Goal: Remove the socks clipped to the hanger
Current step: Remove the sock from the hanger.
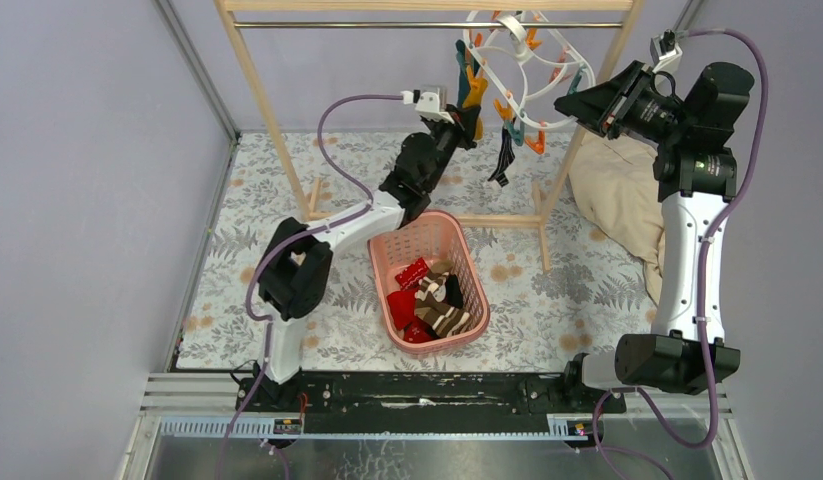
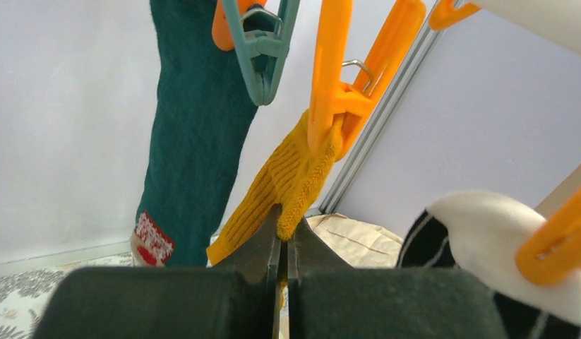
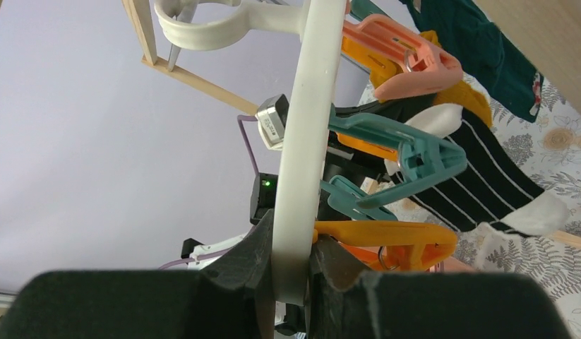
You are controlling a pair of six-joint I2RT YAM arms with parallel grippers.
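The white hanger (image 1: 517, 60) hangs from the rack's bar with orange and teal clips. An orange clip (image 2: 337, 99) still pinches the top of the mustard sock (image 2: 287, 176), and my left gripper (image 2: 284, 233) is shut on that sock's lower part. Beside it hang a dark teal sock (image 2: 195, 141) and a black-and-white striped sock (image 2: 478, 240). My right gripper (image 3: 294, 247) is shut on the hanger's white ring (image 3: 308, 141). In the top view my left gripper (image 1: 465, 125) sits under the hanger's left side and my right gripper (image 1: 567, 103) at its right side.
A pink basket (image 1: 383, 262) on the floral table holds red, black and brown striped socks, just below my left arm. The tall wooden rack (image 1: 267, 110) stands around the hanger. A beige cloth (image 1: 612, 190) lies at the right, behind my right arm.
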